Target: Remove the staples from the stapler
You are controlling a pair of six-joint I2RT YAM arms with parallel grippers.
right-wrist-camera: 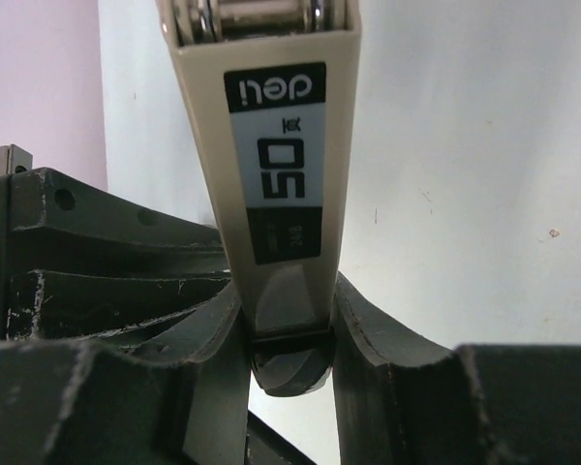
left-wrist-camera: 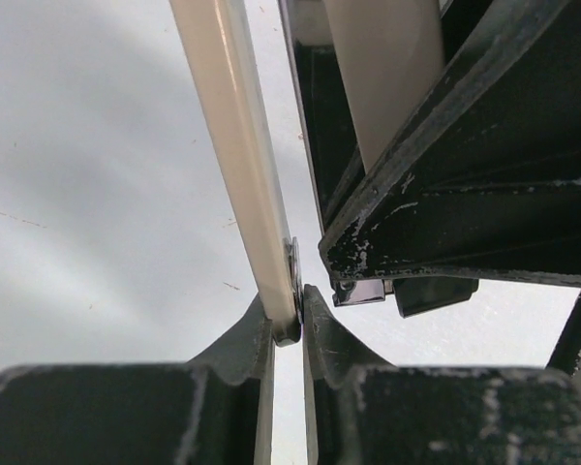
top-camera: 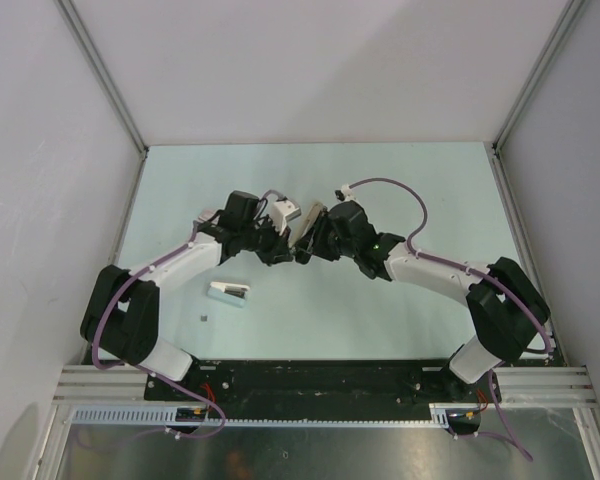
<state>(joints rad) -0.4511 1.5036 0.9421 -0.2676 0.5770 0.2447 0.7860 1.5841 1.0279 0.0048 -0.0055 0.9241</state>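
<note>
Left end effector (left-wrist-camera: pixel 289 325) had its jaws closed on the very tip of a pale strip (left-wrist-camera: pixel 234 145) belonging to the stapler (right-wrist-camera: pixel 271 145). The right end effector (right-wrist-camera: pixel 289 334) was clamped around the lower end of the stapler's beige body, just below the printed label. In the overhead view the two met nose to nose above the middle of the surface (top-camera: pixel 400 300), so the stapler hung in the air between them, touching nothing else.

The split grip looked deliberate. One side steadied the body while the other took only the thin strip, which stood at an angle away from the body, as if to open the stapler or draw the strip clear of the magazine.

A tiny grey speck (top-camera: pixel 204 318) lay on the surface near the left arm, well apart from the stapler. It was probably the staples, though it was too small to show any ridges. A small open blue-and-white box lay nearby.

Whether the magazine held any staples could not be told. Black fingers filled much of both wrist views, the stapler's upper end was cut off by the frame, and from above the arms covered most of it.
</note>
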